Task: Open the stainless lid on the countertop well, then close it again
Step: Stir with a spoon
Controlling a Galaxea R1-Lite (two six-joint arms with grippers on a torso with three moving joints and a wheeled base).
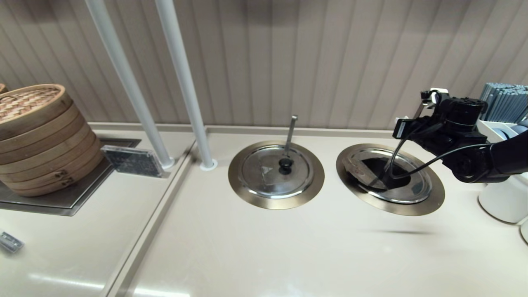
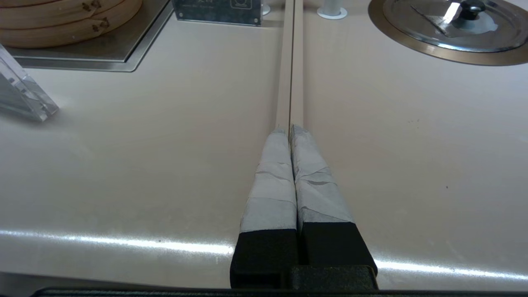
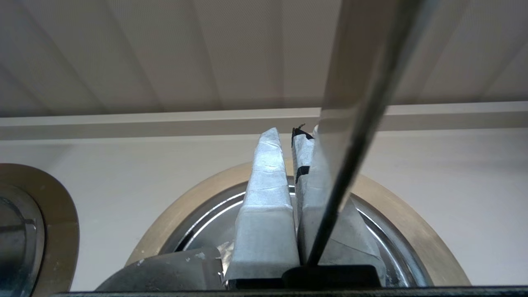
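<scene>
The stainless lid [image 1: 406,187] lies tilted on the countertop well, its left part raised over the bronze-gold ring rim [image 1: 429,202], on the right of the head view. The well's dark opening shows beside it, and its knob does not show. The slanted ladle handle [image 1: 398,150] rises from it towards the right arm. My right gripper [image 1: 406,130] hovers above the well's far right side, beside the handle's top. In the right wrist view its taped fingers [image 3: 266,185] stand shut and empty over the lid [image 3: 371,231], with the handle [image 3: 350,156] crossing close by. My left gripper [image 2: 288,128] rests shut and empty over the counter seam.
The twin lid [image 1: 264,173] with black knob and upright ladle handle [image 1: 291,132] sits left of the task well. Two white posts [image 1: 185,82] rise behind. A bamboo steamer stack [image 1: 37,136] stands far left. A white container [image 1: 503,198] and grey utensil holder [image 1: 505,101] crowd the right.
</scene>
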